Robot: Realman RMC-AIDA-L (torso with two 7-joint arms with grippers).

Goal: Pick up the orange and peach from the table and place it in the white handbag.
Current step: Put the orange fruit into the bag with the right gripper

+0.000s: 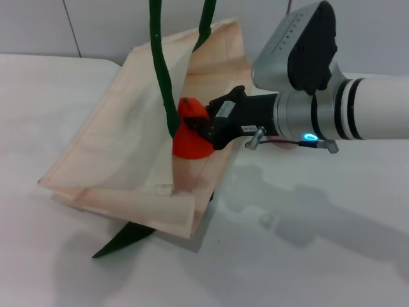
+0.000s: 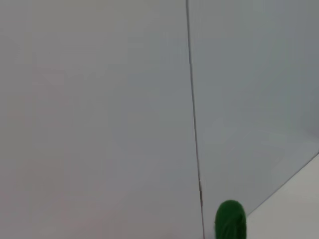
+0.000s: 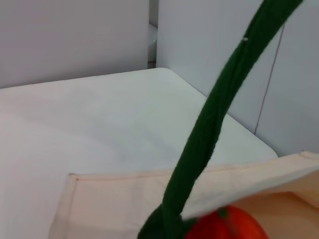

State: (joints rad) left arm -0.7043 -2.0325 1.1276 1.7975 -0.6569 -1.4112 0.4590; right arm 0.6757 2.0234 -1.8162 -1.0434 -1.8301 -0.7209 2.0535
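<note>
The white handbag [image 1: 115, 147] lies tilted on the table with its mouth lifted open. Its two dark green straps [image 1: 163, 70] run up out of the top of the head view. My right gripper [image 1: 195, 128] is shut on the orange [image 1: 190, 146] and holds it at the bag's open mouth, beside one strap. The right wrist view shows the orange [image 3: 229, 226] just under the bag's cream rim [image 3: 249, 179] and a strap [image 3: 209, 129]. A faint pink patch [image 1: 285, 144] shows under the right arm; I cannot tell if it is the peach. My left gripper is out of view.
The white table [image 1: 307, 256] stretches in front and to the right of the bag. A loose strap end [image 1: 124, 240] sticks out under the bag's near corner. A grey wall stands behind. The left wrist view shows only the wall and a green strap tip [image 2: 230, 220].
</note>
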